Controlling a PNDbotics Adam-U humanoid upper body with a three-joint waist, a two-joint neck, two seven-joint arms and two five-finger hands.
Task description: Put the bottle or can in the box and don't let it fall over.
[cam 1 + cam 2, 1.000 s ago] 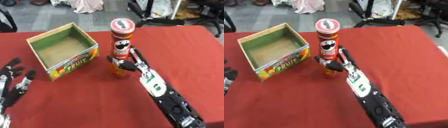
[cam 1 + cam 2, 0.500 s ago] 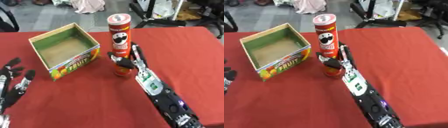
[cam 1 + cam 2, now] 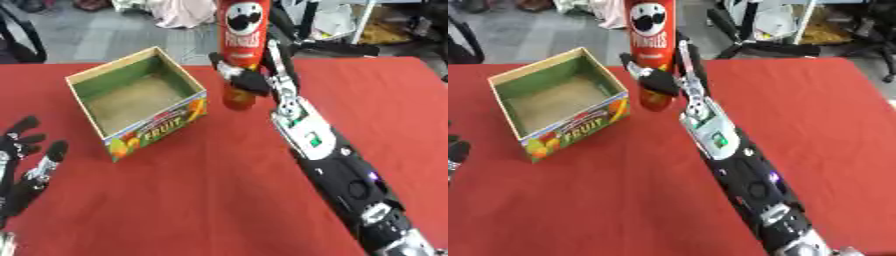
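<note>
Black fingers of the right hand (image 3: 248,80) curl round the red can (image 3: 242,55) and hold it upright. It is higher now than a moment ago, up off the red table (image 3: 219,190), just beside the box (image 3: 140,102). At the lower left, the left hand (image 3: 24,167) hovers open.

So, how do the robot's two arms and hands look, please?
The right arm is black with silver joints, a white panel with a green patch, and small lit dots. Its right hand is black with pale parts. The left hand is black with silver segments.
</note>
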